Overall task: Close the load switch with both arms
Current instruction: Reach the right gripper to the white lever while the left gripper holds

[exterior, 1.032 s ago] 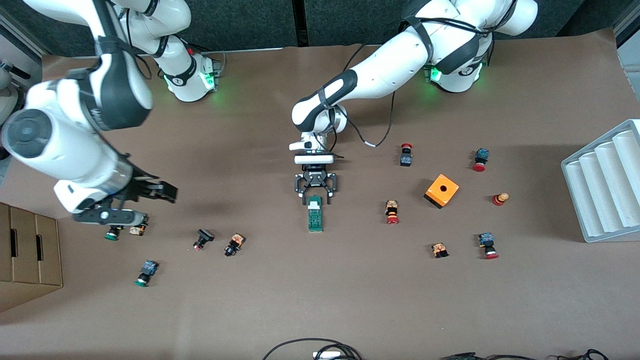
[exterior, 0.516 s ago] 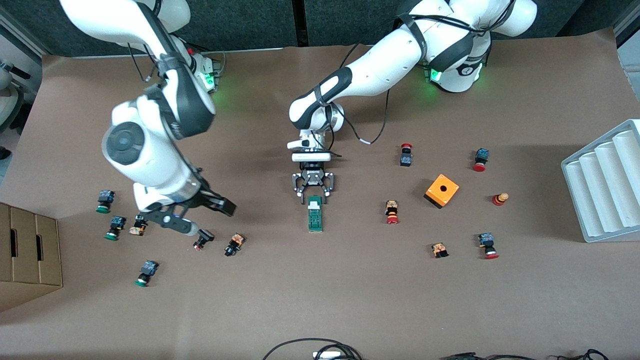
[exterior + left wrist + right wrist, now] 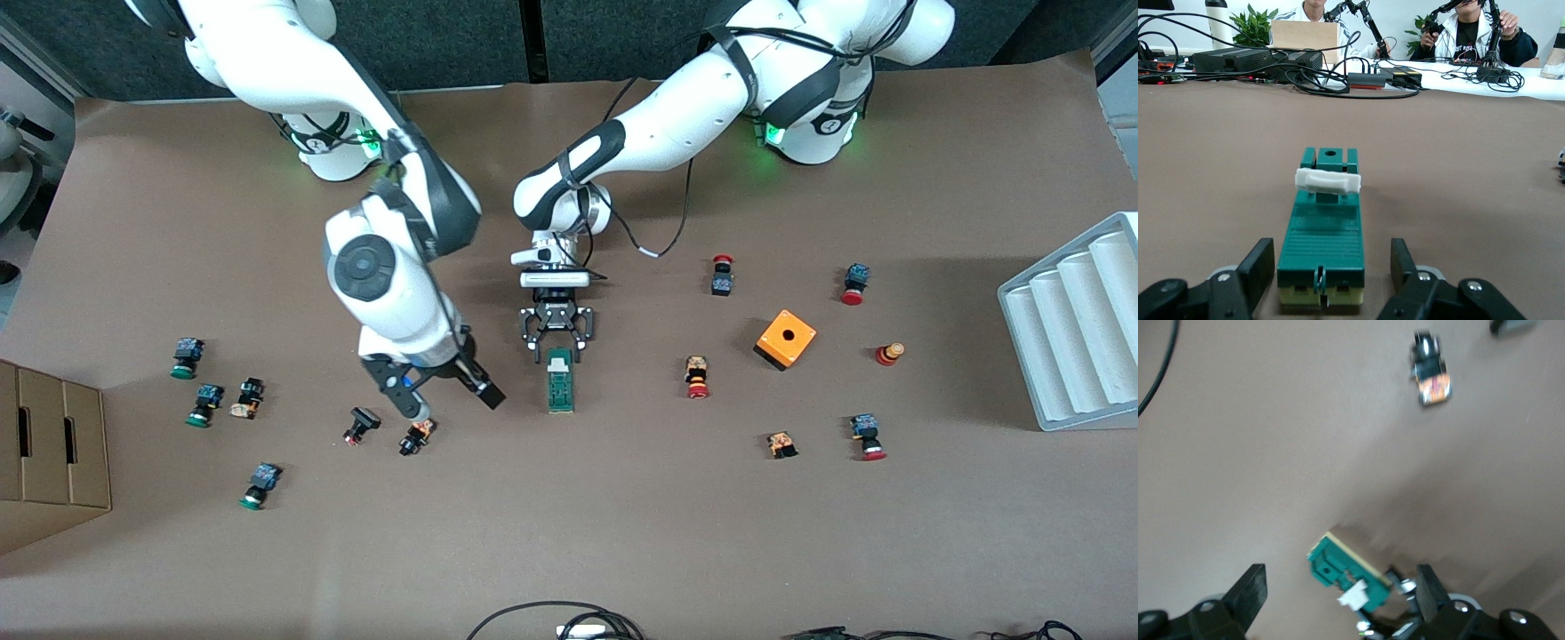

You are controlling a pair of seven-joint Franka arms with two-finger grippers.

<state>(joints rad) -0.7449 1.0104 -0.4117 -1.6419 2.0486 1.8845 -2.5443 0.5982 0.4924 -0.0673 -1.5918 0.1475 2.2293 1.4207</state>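
Load switch (image 3: 560,380) lies mid-tabletop; left tool (image 3: 558,354) is open around its white-slider end. Right tool (image 3: 449,393), fingers spread wide & empty, hangs over the tabletop beside the switch. Risk: if it shoves the slider off-axis, the switch could twist out from between the open left fingers.

One load switch (image 3: 560,380) is counted; one orange cube (image 3: 786,339); two arms (image 3: 676,133) (image 3: 391,284); three green-capped push buttons (image 3: 184,357) (image 3: 206,404) (image 3: 258,484) are seen; nine other small button parts (image 3: 246,398) (image 3: 360,425) (image 3: 415,436) (image 3: 722,275) (image 3: 854,284) (image 3: 697,377) (image 3: 889,354) (image 3: 781,444) (image 3: 867,436) are tallied, twelve in all; one cardboard box (image 3: 53,453) is noted; one ridged white tray (image 3: 1076,320) is noted.
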